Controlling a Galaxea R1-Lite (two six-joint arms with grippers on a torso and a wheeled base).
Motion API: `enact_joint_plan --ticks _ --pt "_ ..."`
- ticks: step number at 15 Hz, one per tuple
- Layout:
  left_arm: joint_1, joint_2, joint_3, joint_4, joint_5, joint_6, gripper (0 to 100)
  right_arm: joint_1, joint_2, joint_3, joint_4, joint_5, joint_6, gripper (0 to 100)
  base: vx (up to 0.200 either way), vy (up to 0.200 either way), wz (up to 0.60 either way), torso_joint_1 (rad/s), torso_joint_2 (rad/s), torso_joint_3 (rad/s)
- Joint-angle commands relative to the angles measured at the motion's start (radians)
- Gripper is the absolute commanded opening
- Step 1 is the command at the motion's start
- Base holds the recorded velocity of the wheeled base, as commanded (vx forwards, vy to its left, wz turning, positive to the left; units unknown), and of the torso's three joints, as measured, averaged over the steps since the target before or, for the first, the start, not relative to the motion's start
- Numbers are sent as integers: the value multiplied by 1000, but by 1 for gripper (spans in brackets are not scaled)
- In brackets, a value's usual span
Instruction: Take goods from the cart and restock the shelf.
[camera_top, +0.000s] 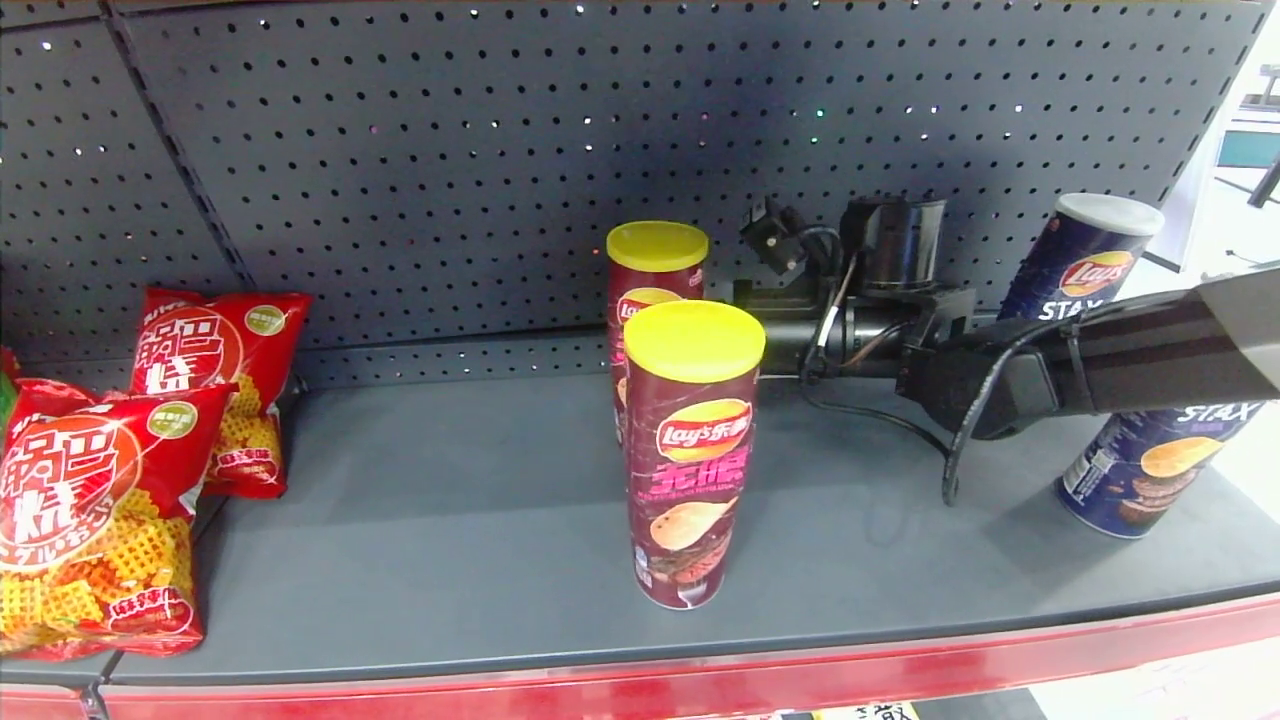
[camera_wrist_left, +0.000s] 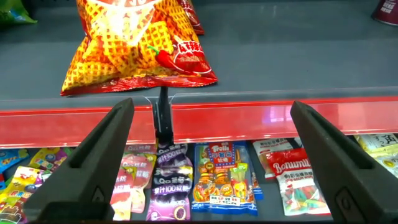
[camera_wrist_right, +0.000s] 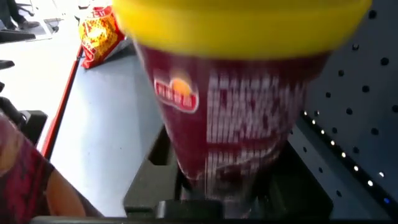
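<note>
The right gripper (camera_wrist_right: 221, 186) is opening at the lower part of the rear can (camera_top: 655, 285), a maroon tube with a yellow lid. This can is standing upright near the back edge of the shelf (camera_top: 450, 520), close to the pegboard (camera_top: 450, 150) and about midway along it. The front can (camera_top: 690, 455), of the same kind, is standing upright just ahead of it toward the red front edge, partly covering it in the head view. The right arm is reaching in from the right end of the shelf, crossing in front of two blue cans. The back blue can (camera_top: 1095, 255) is standing by the back right corner and the near blue can (camera_top: 1150, 470) is closer to the front. Two red snack bags (camera_top: 230, 390) are lying at the left end. The left gripper (camera_wrist_left: 211, 109) is hanging just outside the front edge with its fingers spread wide, in front of candy packets (camera_wrist_left: 217, 180) on the level below.
</note>
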Motion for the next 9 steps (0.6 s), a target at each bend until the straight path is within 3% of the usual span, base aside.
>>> enact_joint_plan --ticks 1,9 --pt "1 3 0 0 0 0 100 3 13 -2 -10 2 -1 100 0 0 0 0 0 0" --pt "1 1 0 0 0 0 100 -20 -16 33 -15 -7 -1 100 0 0 0 0 0 0"
